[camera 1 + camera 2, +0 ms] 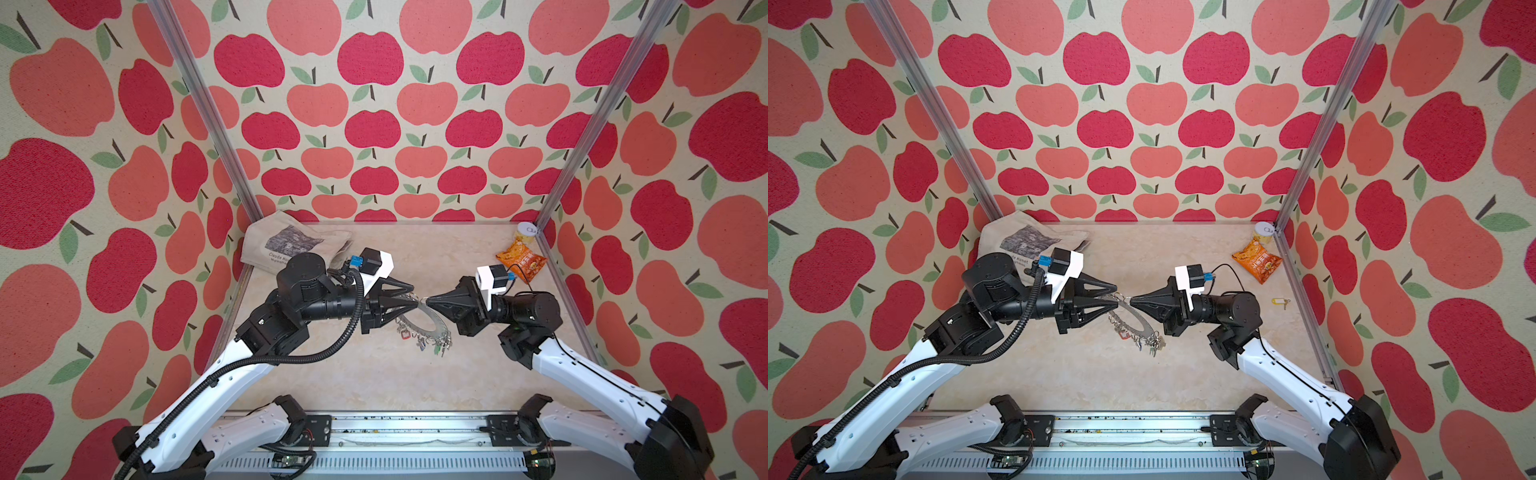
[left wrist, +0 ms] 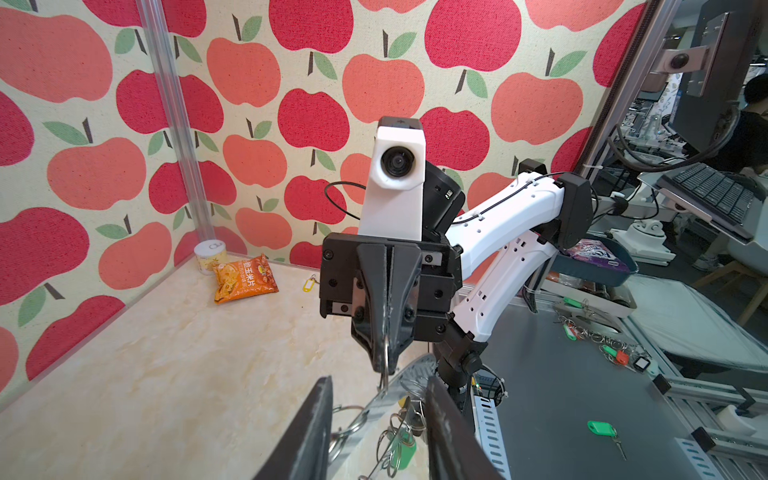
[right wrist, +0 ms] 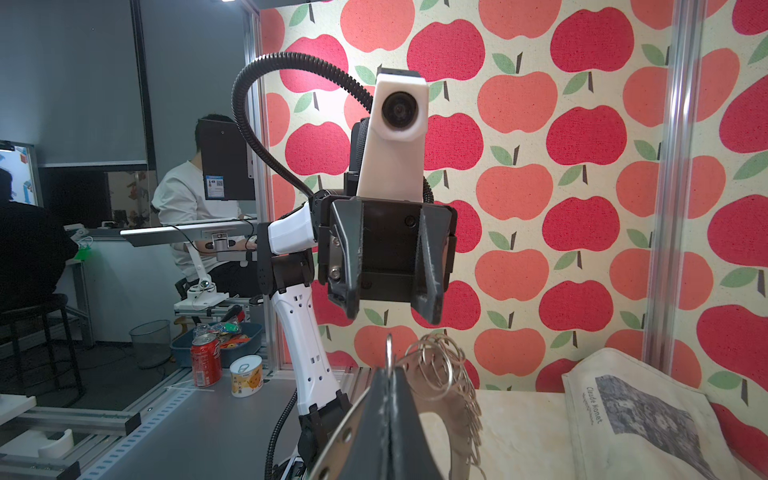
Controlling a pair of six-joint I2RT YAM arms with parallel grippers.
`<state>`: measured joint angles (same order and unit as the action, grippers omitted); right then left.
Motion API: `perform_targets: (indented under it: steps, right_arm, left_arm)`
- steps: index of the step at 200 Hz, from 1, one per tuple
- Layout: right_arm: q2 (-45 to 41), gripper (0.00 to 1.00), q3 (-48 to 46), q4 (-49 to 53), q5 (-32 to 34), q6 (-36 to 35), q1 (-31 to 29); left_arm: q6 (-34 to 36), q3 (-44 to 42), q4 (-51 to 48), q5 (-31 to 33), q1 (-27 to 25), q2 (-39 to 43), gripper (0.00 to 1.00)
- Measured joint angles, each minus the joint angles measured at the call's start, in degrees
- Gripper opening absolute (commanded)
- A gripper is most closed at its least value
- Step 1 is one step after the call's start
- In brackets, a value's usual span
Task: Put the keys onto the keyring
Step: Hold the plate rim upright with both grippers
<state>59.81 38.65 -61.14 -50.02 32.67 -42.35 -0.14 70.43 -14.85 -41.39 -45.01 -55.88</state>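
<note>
The keyring (image 1: 430, 323) (image 1: 1139, 321), a flat grey plate with wire loops round its rim, hangs tilted above the table in both top views. My right gripper (image 1: 428, 300) (image 3: 388, 376) is shut on a wire loop at its upper edge. Several keys (image 1: 428, 344) (image 1: 1147, 344) with red and green tags dangle from its lower rim. My left gripper (image 1: 414, 296) (image 2: 382, 432) is open, its fingers (image 2: 316, 424) either side of the plate (image 2: 374, 416) and a green-tagged key (image 2: 403, 451). A loose yellow-tagged key (image 1: 1280, 301) (image 2: 308, 284) lies on the table at the right.
A canvas bag (image 1: 286, 245) lies at the back left. An orange snack bag (image 1: 521, 264) and a small can (image 1: 525, 235) sit in the back right corner. Metal posts (image 1: 552, 199) and apple-print walls close the cell. More tagged keys (image 2: 598, 428) lie outside it.
</note>
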Motion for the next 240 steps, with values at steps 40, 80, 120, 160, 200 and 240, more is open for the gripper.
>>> perform_targets:
  steps: [40,80,120,160,200,240]
  right_arm:
    - [0.04,0.0,0.02,2.6,0.72,-1.6,-0.96]
    - [-0.02,0.0,0.11,3.85,1.49,-2.8,-1.27]
    - [-0.26,0.0,0.11,4.09,1.53,-3.21,-1.53]
    - [-0.68,0.0,0.11,4.35,1.53,-3.26,-1.53]
    - [-1.33,0.0,0.11,4.5,2.49,-3.28,-1.53]
    - [-1.44,0.0,0.11,4.7,2.99,-3.69,-1.53]
  left_arm:
    - [1.99,0.0,-0.13,0.85,-2.49,-0.83,0.36]
    - [3.74,0.0,-1.2,2.56,-3.26,-1.18,0.27]
    - [4.7,0.0,-1.84,3.98,-3.67,-1.18,0.22]
    - [5.25,0.0,-2.01,5.16,-3.69,-1.18,0.17]
    - [5.55,-0.07,-2.03,6.03,-3.78,-1.11,0.23]
    - [5.73,-0.22,-2.01,6.69,-4.02,-1.11,0.2]
